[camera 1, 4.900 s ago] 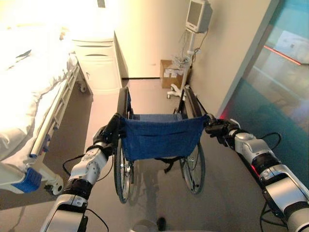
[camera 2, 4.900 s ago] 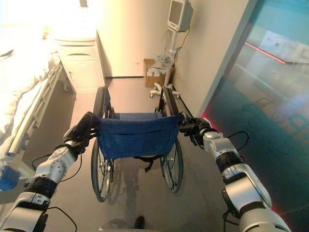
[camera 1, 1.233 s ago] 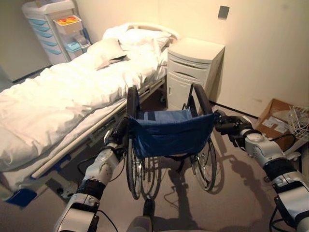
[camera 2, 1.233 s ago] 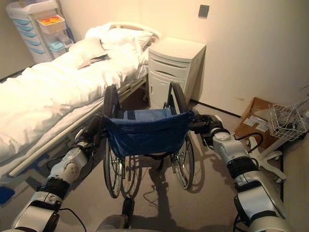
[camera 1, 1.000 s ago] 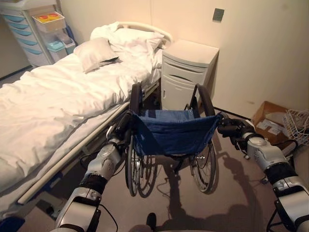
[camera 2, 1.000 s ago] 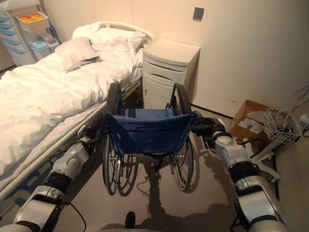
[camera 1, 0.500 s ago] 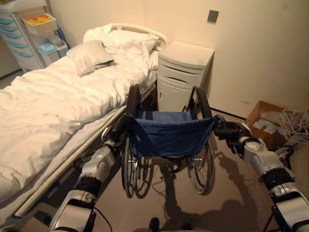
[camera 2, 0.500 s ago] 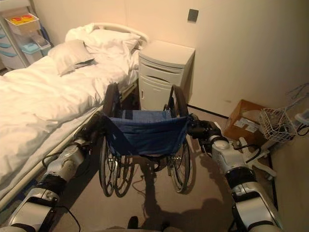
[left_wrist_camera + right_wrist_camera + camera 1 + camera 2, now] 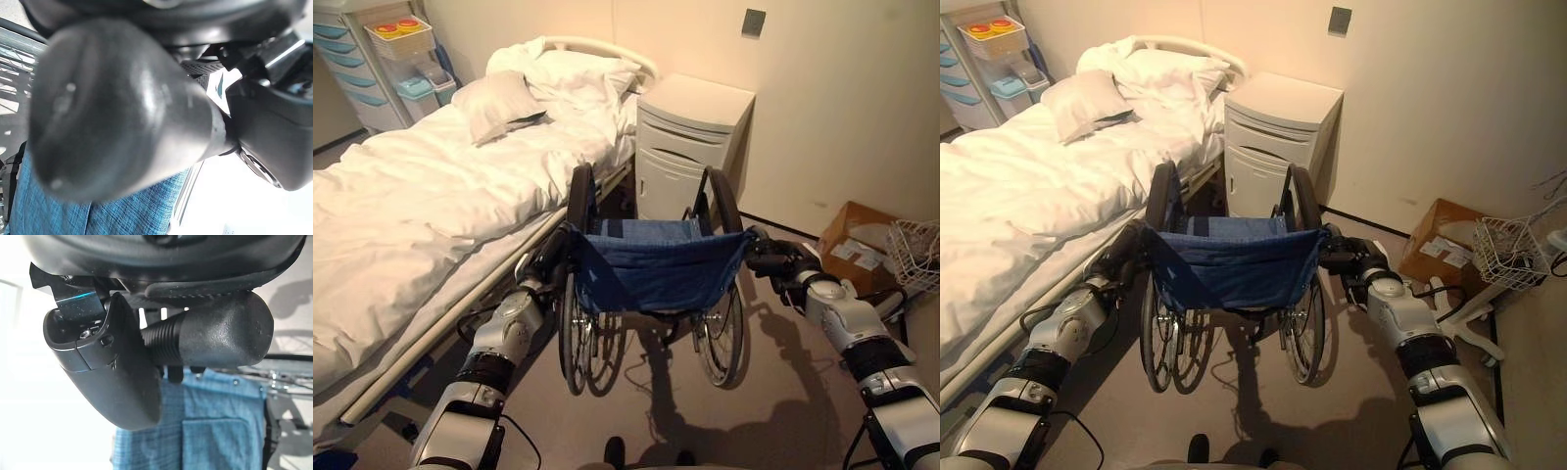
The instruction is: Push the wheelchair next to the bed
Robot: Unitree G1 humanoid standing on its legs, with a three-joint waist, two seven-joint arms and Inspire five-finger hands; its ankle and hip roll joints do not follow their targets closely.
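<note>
The push handles of the wheelchair [image 9: 651,279] are still clasped by the left hand [image 9: 548,264] and right hand [image 9: 773,262], fingers curled round each grip. Since a second ago it has been rolled slightly nearer the nightstand [image 9: 690,142]. Its left wheel stands just beside the bed [image 9: 431,206] rail; bare floor lies rightward, up to a cardboard box [image 9: 862,250].

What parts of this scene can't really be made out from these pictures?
- Wheelchair seat and footrests: hidden behind its blue backrest in the eye views.
- Gap between wheelchair and bed: the left wheel and left robot hand cover it.
- Right robot hand: its fingers wrap the push handle, which hides their tips.
- Cardboard box contents: too small to tell.
- Drawer cart: cut off by the picture's edge.
</note>
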